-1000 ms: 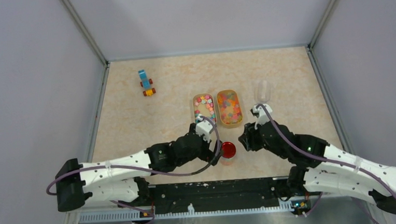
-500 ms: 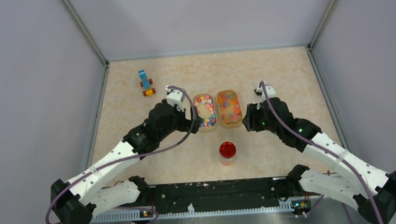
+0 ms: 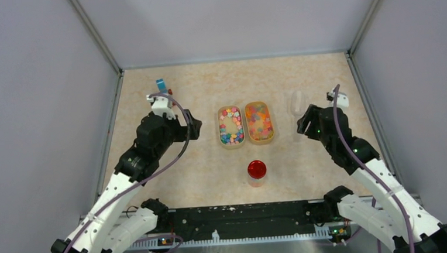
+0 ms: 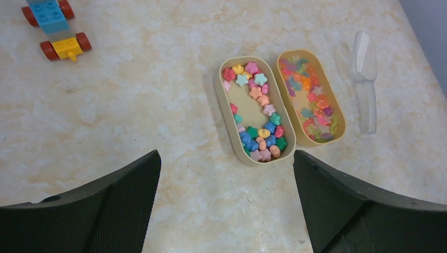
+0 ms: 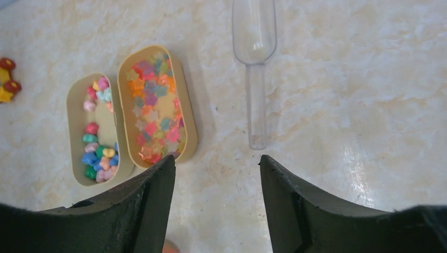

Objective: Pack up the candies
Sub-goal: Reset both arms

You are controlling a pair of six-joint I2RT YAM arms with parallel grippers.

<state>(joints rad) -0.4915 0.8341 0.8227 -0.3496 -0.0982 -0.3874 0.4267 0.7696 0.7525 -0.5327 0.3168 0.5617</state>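
Observation:
The candies (image 4: 261,132) are tiny coloured stars and hearts lying in two beige oval trays side by side at mid-table. The left tray (image 3: 220,129) is part-filled, and the right tray (image 3: 272,123) holds a thinner layer (image 5: 153,116). My left gripper (image 3: 195,126) hovers left of the trays, open and empty (image 4: 225,154). To the right of the trays my right gripper (image 3: 302,121) is also open, with only bare table between its fingers (image 5: 216,157). A clear plastic scoop (image 5: 254,63) lies just beyond the right gripper, beside the right tray.
A jar with a round red lid (image 3: 256,171) stands near the front, below the trays. A blue-and-orange toy block vehicle (image 4: 52,26) sits at the back left, partly behind the left arm in the top view. Grey walls enclose the table.
Both arms have pulled away from the middle near the red-lidded jar, the left one to the back left and the right one to the right. The right jaws have spread wider.

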